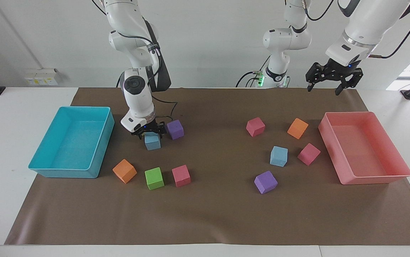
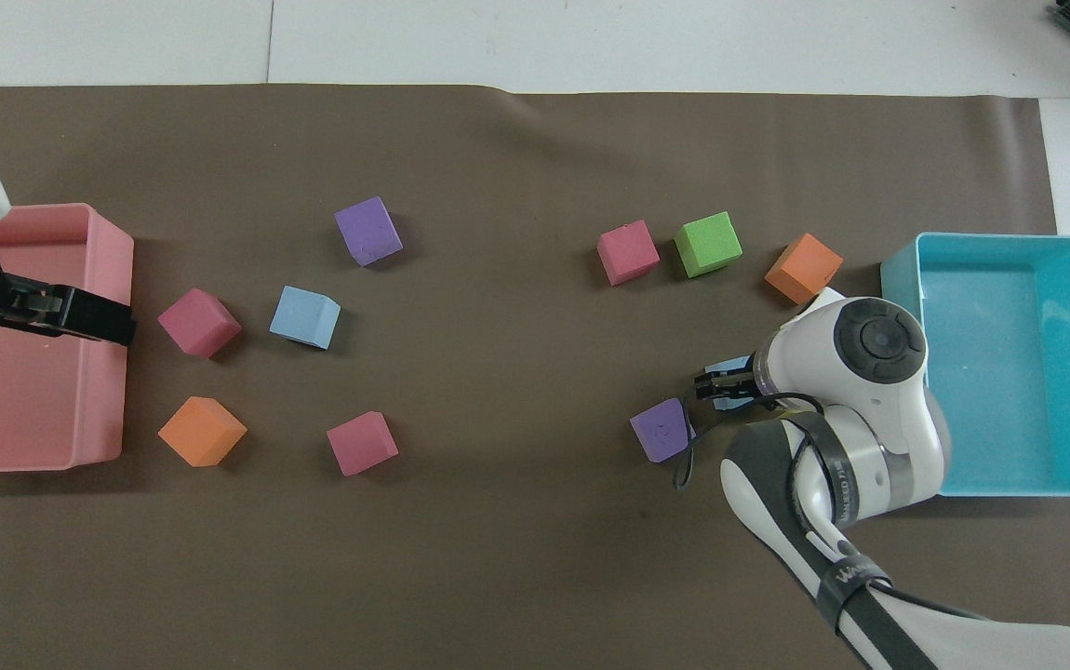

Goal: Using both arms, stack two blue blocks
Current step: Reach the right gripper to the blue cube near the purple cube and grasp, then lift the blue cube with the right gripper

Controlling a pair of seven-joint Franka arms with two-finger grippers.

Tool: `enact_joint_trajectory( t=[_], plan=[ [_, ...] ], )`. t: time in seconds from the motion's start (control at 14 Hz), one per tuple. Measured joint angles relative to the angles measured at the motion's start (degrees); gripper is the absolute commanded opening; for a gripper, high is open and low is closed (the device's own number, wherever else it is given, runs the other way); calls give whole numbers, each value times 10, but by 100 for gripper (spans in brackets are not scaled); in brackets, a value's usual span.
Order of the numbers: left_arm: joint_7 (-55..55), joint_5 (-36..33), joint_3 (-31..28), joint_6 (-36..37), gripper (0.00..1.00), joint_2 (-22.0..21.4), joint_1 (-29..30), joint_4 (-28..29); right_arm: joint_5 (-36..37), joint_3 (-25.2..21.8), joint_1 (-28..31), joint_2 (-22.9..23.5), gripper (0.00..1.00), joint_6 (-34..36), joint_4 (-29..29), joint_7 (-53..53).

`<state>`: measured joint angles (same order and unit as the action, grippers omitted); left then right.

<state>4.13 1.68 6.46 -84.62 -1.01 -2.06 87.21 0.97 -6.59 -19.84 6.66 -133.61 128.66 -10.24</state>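
Brown matting covers the counter. Right gripper, jaws wide and empty, straddles 1 blue block directly beneath, a purple cube at its 2 o'clock. Second blue block sits toward the left arm's end; left gripper waits open over the mat's edge.

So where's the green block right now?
In the facing view the green block lies on the brown mat toward the right arm's end, between an orange block and a pink block, beside the turquoise tray.
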Motion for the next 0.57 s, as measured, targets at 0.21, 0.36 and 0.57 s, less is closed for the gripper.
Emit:
enact_joint_trajectory(
  t=[0.21, 0.36, 0.57],
  plan=[
    [0, 0, 0, 0, 100, 0, 0, 0, 0, 0, 1, 0, 0, -7, 9, 0],
    [0, 0, 0, 0, 100, 0, 0, 0, 0, 0, 2, -1, 0, -7, 9, 0],
    [0, 0, 0, 0, 100, 0, 0, 0, -2, 0, 2, -1, 0, -7, 9, 0]
  ],
)
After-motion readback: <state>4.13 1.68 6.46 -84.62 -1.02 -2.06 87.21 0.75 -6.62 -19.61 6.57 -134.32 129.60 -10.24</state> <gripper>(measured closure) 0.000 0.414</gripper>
